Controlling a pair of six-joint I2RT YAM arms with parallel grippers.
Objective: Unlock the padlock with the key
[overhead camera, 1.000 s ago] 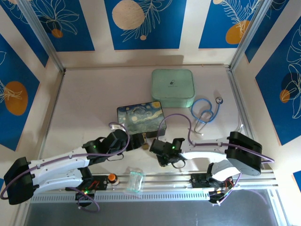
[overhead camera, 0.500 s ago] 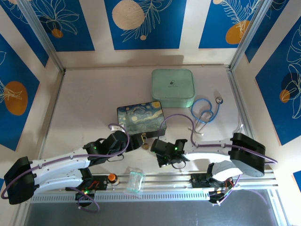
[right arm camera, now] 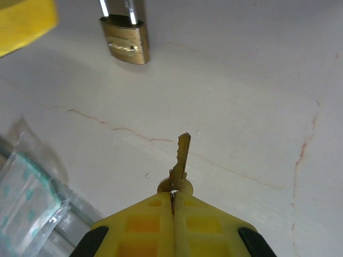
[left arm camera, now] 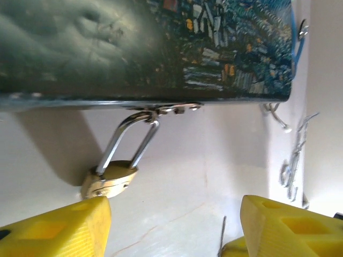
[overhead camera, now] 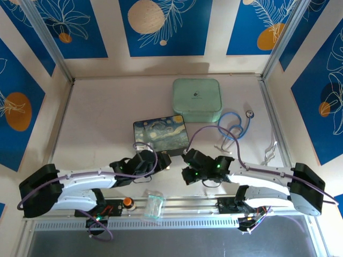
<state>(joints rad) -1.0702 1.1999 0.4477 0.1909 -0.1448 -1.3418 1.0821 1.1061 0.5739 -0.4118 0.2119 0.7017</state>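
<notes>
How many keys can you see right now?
1: the key, pinched in the shut right pincer, its tip pointing toward the padlock. Another could be hidden from these cameras.

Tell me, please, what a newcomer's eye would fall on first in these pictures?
Most striking is the starry-night tin in the middle of the top view, with the small brass padlock hooked by its shackle through the clasp on its near edge. Facing it, the right gripper pinches the key, blade pointing toward the padlock, while the left gripper stands open before the lock.
</notes>
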